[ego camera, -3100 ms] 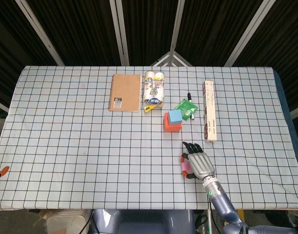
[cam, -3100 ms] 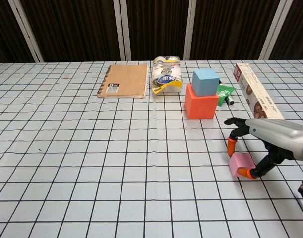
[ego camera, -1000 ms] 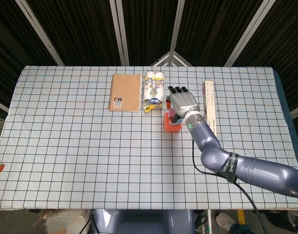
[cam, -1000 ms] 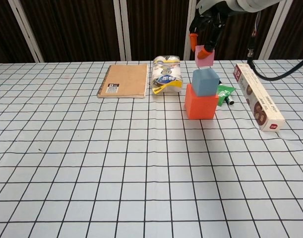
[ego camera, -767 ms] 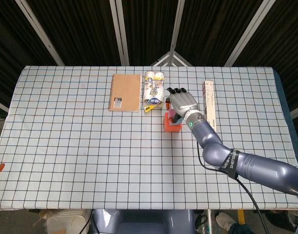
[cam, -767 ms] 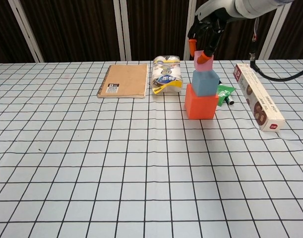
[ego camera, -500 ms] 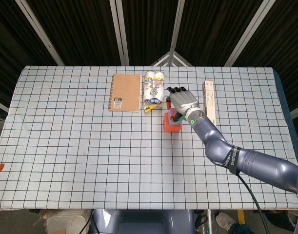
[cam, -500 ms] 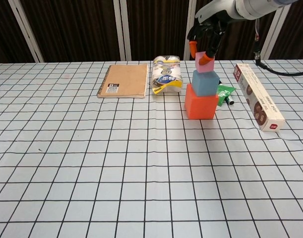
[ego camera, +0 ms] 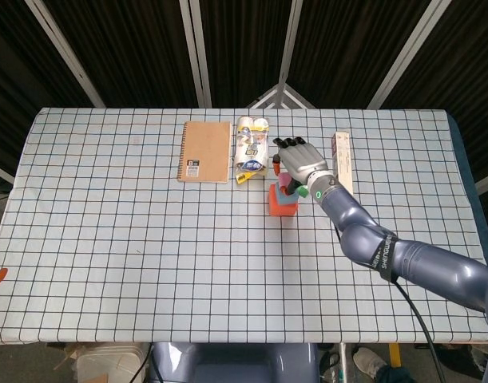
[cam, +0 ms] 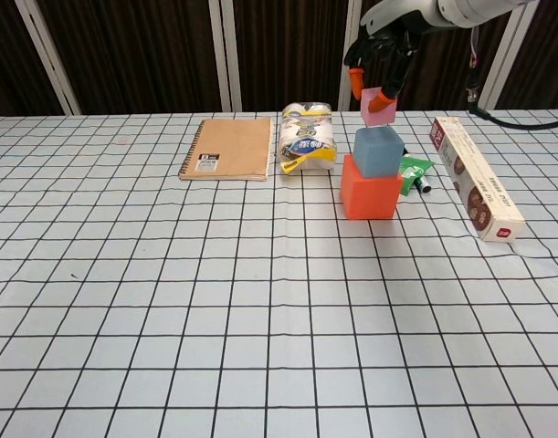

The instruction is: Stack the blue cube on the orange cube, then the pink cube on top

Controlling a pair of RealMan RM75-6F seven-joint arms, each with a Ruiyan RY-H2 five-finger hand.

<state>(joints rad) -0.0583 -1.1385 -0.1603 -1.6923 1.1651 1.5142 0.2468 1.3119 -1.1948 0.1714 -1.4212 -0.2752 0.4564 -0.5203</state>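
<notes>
Hovering right hand (cam: 381, 57) pinches pink cube (cam: 379, 106) directly above blue cube (cam: 378, 151), tilted, lower corner touching or barely clear, cannot tell. Blue sits on orange cube (cam: 368, 193). Placement hinges on levelling pink. Left hand barely seen.

The right robot hand (ego camera: 300, 165) is grey metal with black fingers and orange fingertips (cam: 355, 69); a black cable trails its blue-grey arm (ego camera: 403, 262).
</notes>
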